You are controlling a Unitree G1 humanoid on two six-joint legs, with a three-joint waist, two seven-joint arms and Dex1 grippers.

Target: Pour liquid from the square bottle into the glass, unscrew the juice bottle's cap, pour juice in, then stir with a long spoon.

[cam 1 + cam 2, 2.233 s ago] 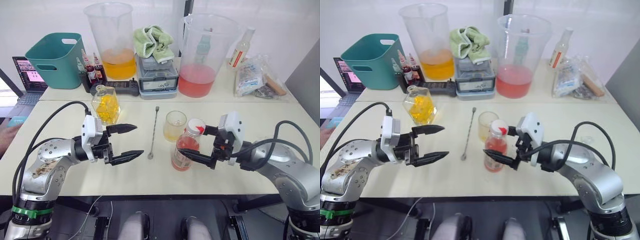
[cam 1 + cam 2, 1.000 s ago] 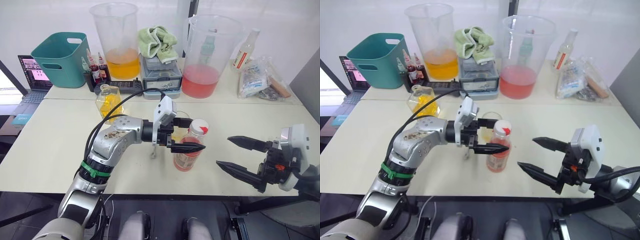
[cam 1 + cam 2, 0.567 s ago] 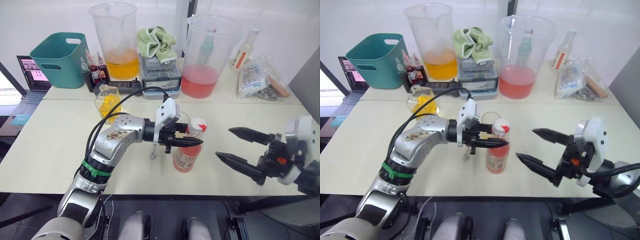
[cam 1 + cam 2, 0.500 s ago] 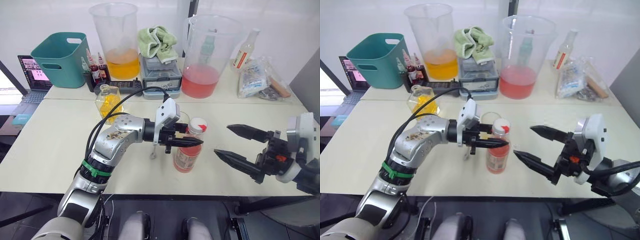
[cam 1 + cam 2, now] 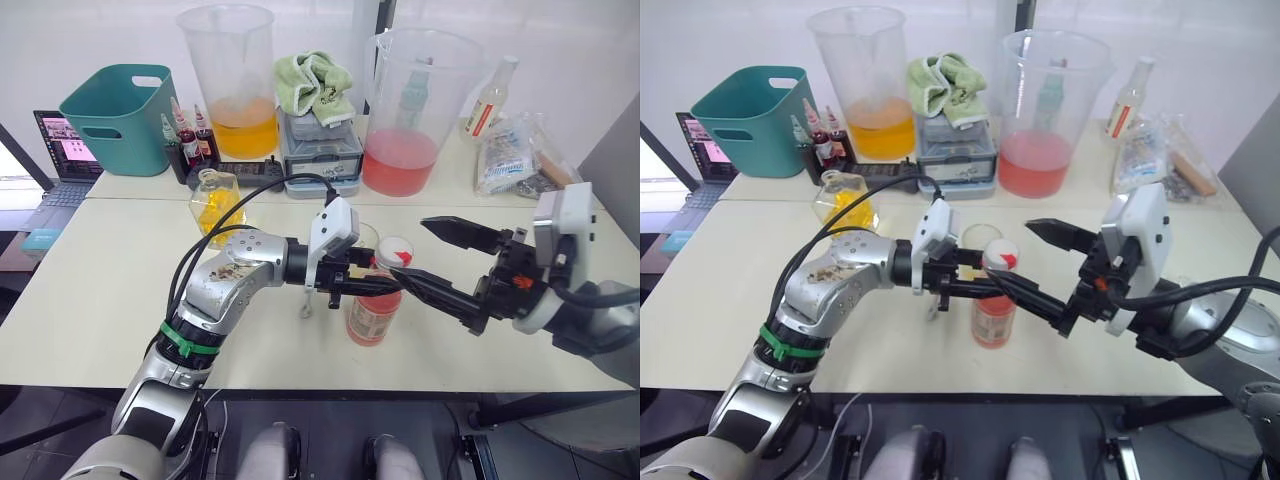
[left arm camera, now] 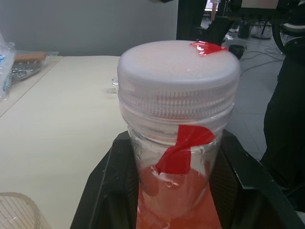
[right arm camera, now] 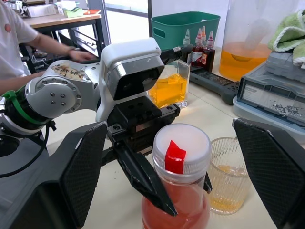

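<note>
The juice bottle [image 5: 374, 312] stands mid-table with pinkish-red liquid inside. My left gripper [image 5: 378, 285] is shut on its upper body just below the white cap [image 5: 394, 251], and its black fingers [image 6: 106, 191] hug both sides. My right gripper [image 5: 409, 247] is open, with one finger on each side of the cap [image 7: 181, 145] and not touching it. The glass [image 7: 228, 177] stands just behind the bottle with a little yellow liquid in it. The square bottle [image 5: 215, 200] with yellow contents sits at the back left. The long spoon [image 5: 305, 306] lies mostly hidden under my left arm.
Along the back stand a pitcher of orange liquid [image 5: 228, 85], a pitcher of pink liquid [image 5: 408, 115], a teal bin [image 5: 110, 118], red dropper bottles [image 5: 185, 140], a grey box with a green cloth [image 5: 318, 140] and a plastic bag [image 5: 510, 155]. A person [image 7: 19, 47] sits to the left.
My left gripper has shut on the juice bottle. My right gripper has swung in from the right, and its open fingers now flank the cap.
</note>
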